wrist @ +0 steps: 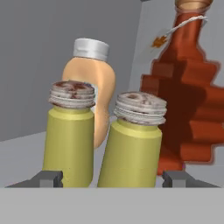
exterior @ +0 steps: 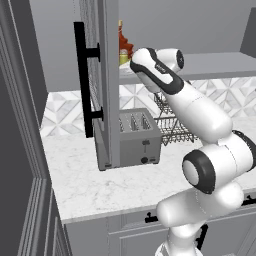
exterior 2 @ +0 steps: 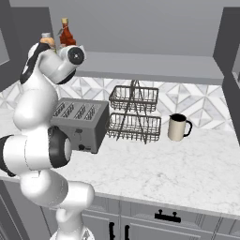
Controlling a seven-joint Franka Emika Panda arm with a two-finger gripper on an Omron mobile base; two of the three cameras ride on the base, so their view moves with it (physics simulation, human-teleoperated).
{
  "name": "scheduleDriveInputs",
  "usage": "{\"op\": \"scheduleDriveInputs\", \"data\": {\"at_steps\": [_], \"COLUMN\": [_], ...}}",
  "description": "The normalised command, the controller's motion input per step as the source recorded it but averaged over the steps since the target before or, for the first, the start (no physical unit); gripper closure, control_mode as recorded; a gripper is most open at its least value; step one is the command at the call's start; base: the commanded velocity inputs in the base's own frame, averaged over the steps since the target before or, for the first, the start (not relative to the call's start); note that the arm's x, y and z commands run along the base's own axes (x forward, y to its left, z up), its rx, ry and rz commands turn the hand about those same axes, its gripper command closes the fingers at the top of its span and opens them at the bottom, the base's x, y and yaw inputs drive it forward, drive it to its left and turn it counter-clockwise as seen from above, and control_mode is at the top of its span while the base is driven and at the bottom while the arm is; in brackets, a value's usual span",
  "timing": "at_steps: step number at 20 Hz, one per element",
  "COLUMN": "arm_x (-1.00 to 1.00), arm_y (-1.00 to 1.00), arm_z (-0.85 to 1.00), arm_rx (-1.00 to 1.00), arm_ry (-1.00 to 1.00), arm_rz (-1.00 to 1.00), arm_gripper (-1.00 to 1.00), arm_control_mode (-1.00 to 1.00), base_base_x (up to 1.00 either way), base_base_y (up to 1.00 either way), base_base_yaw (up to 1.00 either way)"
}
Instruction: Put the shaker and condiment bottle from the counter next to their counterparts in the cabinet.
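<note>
Pincer (wrist: 113, 178) astride shaker (wrist: 131, 144), fingertips cropped, grip unclear

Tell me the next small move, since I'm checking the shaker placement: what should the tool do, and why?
Probably draw the tool straight back out of the cabinet: its jaws stand wide open, and the right yellow shaker stands upright beside the left yellow shaker, near the red maple-leaf bottle.

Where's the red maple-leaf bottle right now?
The condiment bottle stands on the cabinet shelf, at the right of the hand view, just behind two yellow shakers. A peach bottle stands to its left.
</note>
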Motion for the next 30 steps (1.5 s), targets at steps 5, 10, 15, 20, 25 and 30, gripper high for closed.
{"op": "scheduleDriveInputs", "data": {"at_steps": [5,10,15,20,25,30], "arm_x": [-0.23,-0.66,-0.78,-0.97,-1.0,-1.0], "arm_y": [-0.2,-0.41,-0.42,-0.36,-0.19,-0.11], "arm_z": [-0.01,0.13,0.23,0.23,0.19,0.19], "arm_rx": [0.0,0.02,0.07,0.25,0.23,0.21], "arm_ry": [-0.09,-0.15,-0.09,-0.06,-0.04,-0.02], "arm_rz": [0.0,0.0,-0.03,-0.01,-0.01,-0.03], "arm_gripper": [-1.0,-1.0,-1.0,-1.0,-1.0,-1.0], "arm_control_mode": [-1.0,-1.0,-1.0,-1.0,-1.0,-1.0], "base_base_x": [0.0,0.0,0.0,0.0,0.0,0.0], "base_base_y": [0.0,0.0,0.0,0.0,0.0,0.0], "base_base_yaw": [0.0,0.0,0.0,0.0,0.0,0.0]}}
